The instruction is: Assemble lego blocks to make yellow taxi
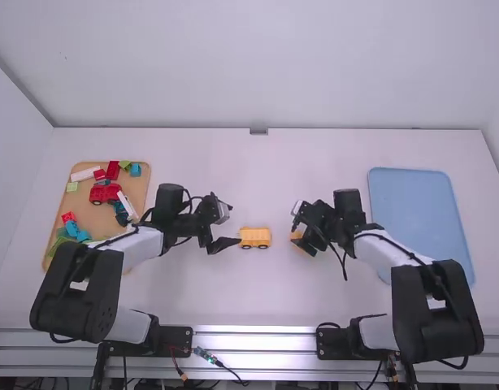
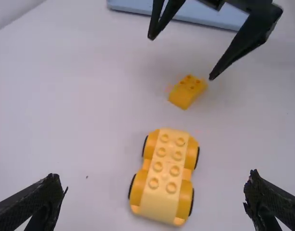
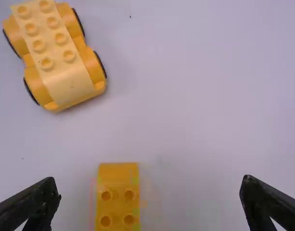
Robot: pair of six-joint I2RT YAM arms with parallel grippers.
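The yellow car base (image 1: 255, 237) with a pale yellow studded top stands on its wheels at mid-table. My left gripper (image 1: 225, 244) is open just left of it; in the left wrist view the car (image 2: 165, 180) lies between and beyond the spread fingers (image 2: 154, 195). A small orange-yellow block (image 1: 297, 236) rests on the table right of the car, apart from it. Over that block, my right gripper (image 1: 302, 236) stands open; in the right wrist view the block (image 3: 117, 195), studs up, lies between the open fingers (image 3: 150, 197), nearer one of them.
On the left, a wooden tray (image 1: 88, 213) holds several coloured blocks and a red vehicle (image 1: 104, 193). A blue tray (image 1: 420, 207) lies on the right, partly under the right arm.
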